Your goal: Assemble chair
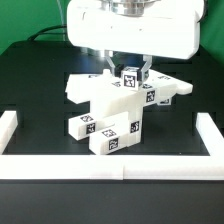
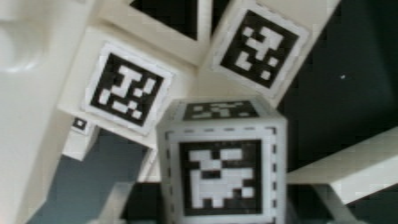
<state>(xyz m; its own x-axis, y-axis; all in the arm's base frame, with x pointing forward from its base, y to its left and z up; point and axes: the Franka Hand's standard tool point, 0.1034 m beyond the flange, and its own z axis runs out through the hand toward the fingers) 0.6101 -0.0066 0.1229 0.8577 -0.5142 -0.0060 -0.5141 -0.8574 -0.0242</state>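
Long white rail (image 1: 110, 165) up front; behind it, small blocky white plastic chair (image 1: 105, 112) mid black table (image 1: 40, 90), looks partly joined (several pieces on). Two-finger gripper (image 1: 133, 72) clamped on short white tagged block (image 2: 222, 160) just above chair, not seated yet.

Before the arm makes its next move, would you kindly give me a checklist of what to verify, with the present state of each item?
1. The gripper is shut on the block: ok, a finger stands on either side of it.
2. The block stands upright: ok.
3. The block is seated in the chair: cannot tell, the joint is hidden.
4. The chair lies inside the rail: ok.
5. The tag on the block is readable in the wrist view: ok.
6. The chair's parts are firmly joined: cannot tell.
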